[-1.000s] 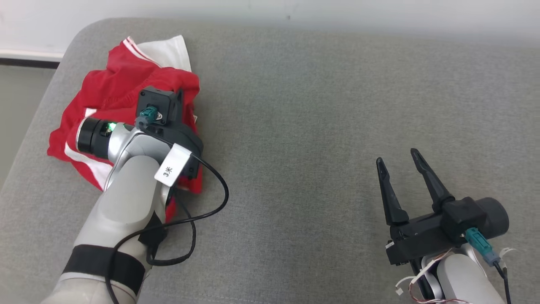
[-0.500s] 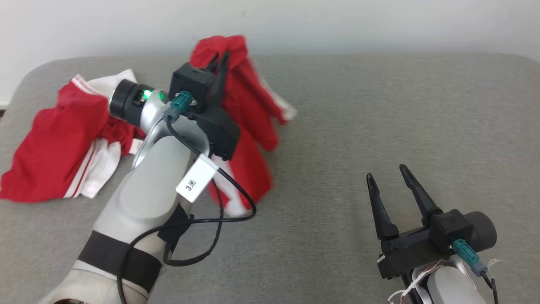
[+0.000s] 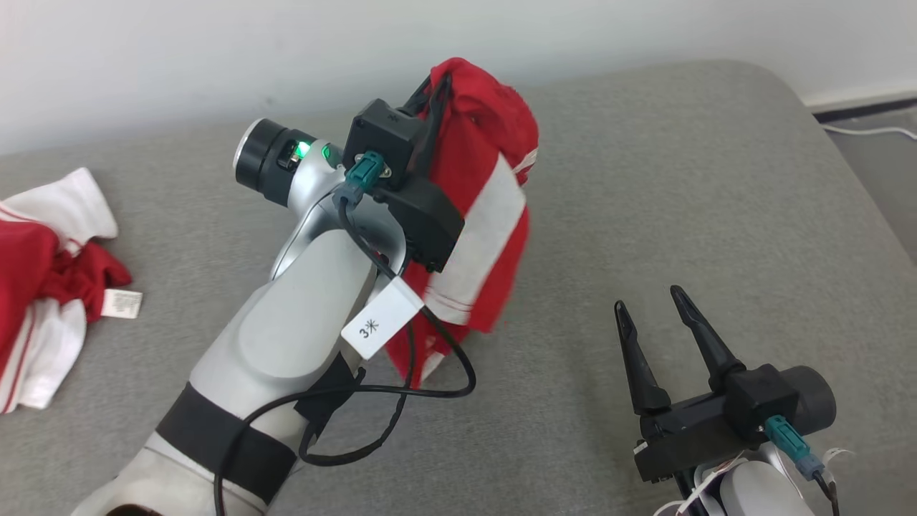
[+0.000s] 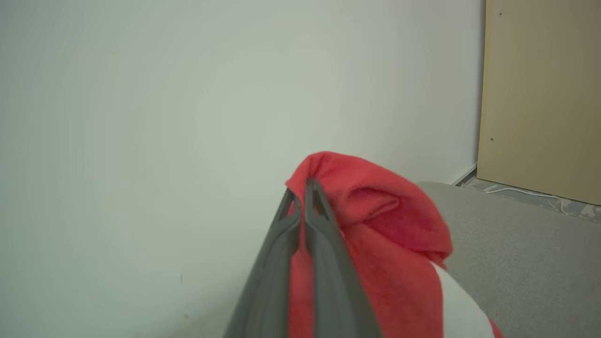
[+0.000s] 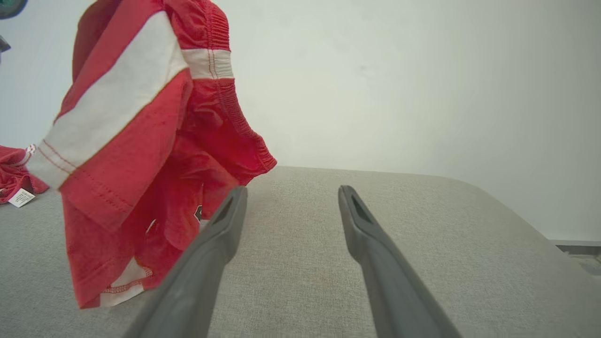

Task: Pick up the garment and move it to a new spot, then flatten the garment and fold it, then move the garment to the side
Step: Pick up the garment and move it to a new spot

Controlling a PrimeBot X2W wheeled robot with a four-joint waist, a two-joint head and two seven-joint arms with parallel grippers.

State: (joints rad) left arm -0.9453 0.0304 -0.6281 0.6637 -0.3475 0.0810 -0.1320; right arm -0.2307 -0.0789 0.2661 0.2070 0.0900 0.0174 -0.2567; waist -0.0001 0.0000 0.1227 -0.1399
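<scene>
**Garment carried up and away from the pile**

Since half a second ago, the left pincer [image 3: 434, 84] has drawn the red-and-white garment [image 3: 494, 143] further right of the pile [image 3: 36, 251] lying on the counter [image 3: 645, 179]. The pincer's fingers are pressed together, pinching a top fold of the garment, which hangs down well apart from the pile. Whether its lower hem touches the counter cannot be told. The right pincer [image 3: 647, 298] sits further right of the pile than the garment, fingers spread, holding nothing.
</scene>
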